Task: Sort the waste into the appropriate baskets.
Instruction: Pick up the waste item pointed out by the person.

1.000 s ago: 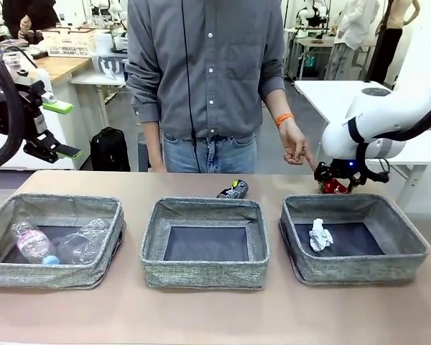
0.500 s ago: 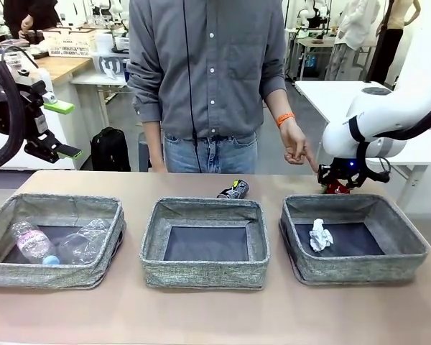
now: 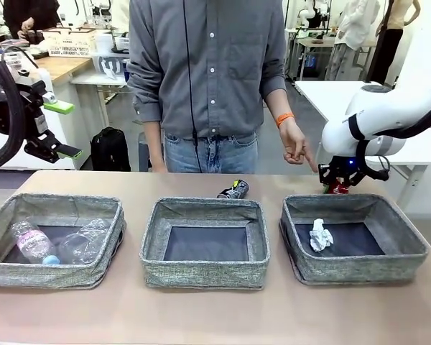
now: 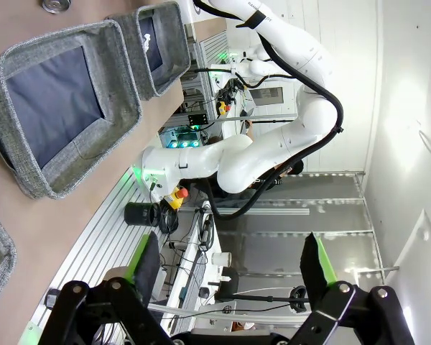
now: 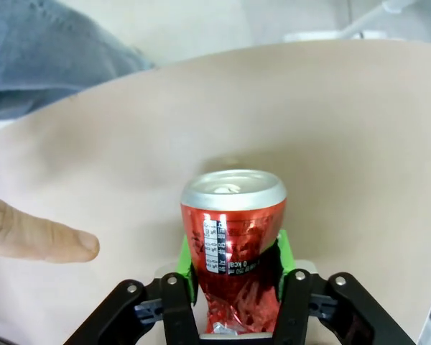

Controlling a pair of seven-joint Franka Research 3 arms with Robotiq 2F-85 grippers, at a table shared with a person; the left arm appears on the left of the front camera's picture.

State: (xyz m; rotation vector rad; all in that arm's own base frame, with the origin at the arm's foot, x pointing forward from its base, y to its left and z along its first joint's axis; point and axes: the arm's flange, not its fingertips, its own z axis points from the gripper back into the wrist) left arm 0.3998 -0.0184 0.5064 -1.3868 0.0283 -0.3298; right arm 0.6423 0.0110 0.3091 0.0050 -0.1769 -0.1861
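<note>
Right wrist view: the right end effector (image 5: 234, 269) is clamped on the red can (image 5: 233, 215), green pads pinching its crumpled waist, at the worktop's (image 5: 359, 129) 1 o'clock; a person's finger (image 5: 39, 241) lies near, at the can's 9 o'clock, and a swing could strike it; buckled metal may slip. The right basket (image 3: 359, 269), holding paper, invites a wrong drop; the left end effector (image 3: 61, 130) hangs wide open, empty.

Front cam faces person (image 3: 205, 72) across table (image 3: 215, 316); L wrist, rolled, shares baskets (image 4: 126, 100); R close on red can (image 5: 233, 237).
</note>
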